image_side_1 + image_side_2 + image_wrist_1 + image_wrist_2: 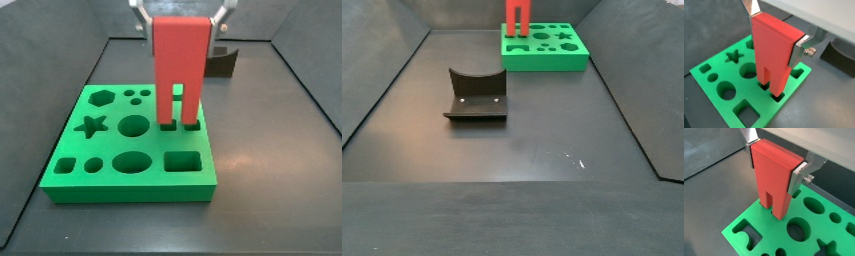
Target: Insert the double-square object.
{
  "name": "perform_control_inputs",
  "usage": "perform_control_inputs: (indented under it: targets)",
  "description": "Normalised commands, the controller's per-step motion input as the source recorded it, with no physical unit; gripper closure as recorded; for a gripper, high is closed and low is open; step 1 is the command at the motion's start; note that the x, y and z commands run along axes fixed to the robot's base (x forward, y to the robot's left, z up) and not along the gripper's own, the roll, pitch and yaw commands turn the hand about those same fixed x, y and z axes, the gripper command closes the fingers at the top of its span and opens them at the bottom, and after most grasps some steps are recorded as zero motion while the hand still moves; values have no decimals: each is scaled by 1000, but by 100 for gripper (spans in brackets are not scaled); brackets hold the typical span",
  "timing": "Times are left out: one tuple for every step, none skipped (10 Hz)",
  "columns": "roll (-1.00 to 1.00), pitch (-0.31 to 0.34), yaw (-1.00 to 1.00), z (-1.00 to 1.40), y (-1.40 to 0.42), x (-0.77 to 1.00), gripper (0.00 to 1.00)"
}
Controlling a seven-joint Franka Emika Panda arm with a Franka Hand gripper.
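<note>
I have the gripper (pixel 777 27) jaws clamped on the double-square object's (pixel 774 47) solid top, prongs just above the green board's (pixel 724 107) twin square holes; any tilt could jam them against the rims

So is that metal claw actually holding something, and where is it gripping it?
Yes: the gripper holds the tall red two-pronged block by its solid upper end, silver fingers on opposite sides, prongs down at the green board.
</note>
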Motion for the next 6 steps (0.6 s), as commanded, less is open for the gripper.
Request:
perform_control_inputs:
  targets:
    - [-50,9,71,-249,-31,200,100]
    - [-69,0,9,-243,-46,89,100]
    - [-47,0,20,-191,-3,0,100]
    - [-53,-9,0,-140,0,-160,100]
    - [0,-6,0,-114,0,-269,100]
    - [0,-3,0,-9,0,-231,100]
